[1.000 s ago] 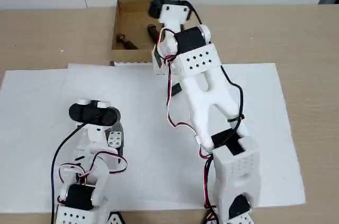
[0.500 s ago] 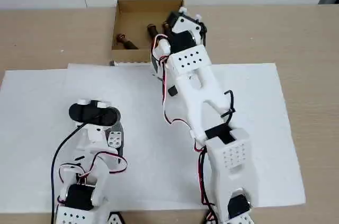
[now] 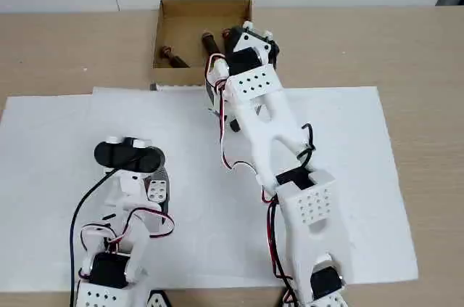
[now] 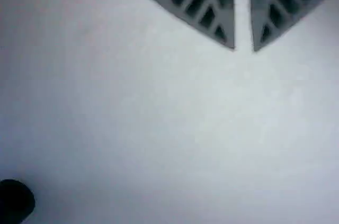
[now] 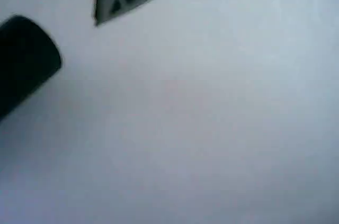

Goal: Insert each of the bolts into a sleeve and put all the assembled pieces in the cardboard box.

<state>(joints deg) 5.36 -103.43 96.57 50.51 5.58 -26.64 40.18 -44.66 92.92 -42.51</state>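
Cardboard box (image 3: pixel 203 6): upper centre of the high view, on the bare table (image 3: pixel 406 46), just above the top edge of the white paper (image 3: pixel 72 147).
Assembled pieces: at least three, all lying inside the box. One (image 3: pixel 172 56) at its lower left, another near the middle, hard against the right arm's wrist, a third partly hidden by it; the first well apart from the others.
Right arm (image 3: pixel 261 118): stretched from the lower right up to the box's lower right corner, wrist over the box rim.
Right gripper (image 5: pixel 106 9): over white paper, one ribbed jaw tip in sight; cannot tell whether open or closed.
Left arm (image 3: pixel 130 176): folded at the lower left of the high view.
Left gripper (image 4: pixel 243 44): low over the paper, jaws drawn close with a thin slit between, pinching nothing.
Progress: probably close to done (a judgement from at least three pieces in the box).
Handling: dark, likely metal, so stiff, hard to damage and heavy for their bulk; round and smooth, so apt to roll on the paper and slip in the jaws.
Where to hold: across the sleeve near mid-length, jaws square to the axis (not at the bolt head), piece kept level so the bolt stays seated.
Risk: knocking the pieces or the box wall with the wrist.
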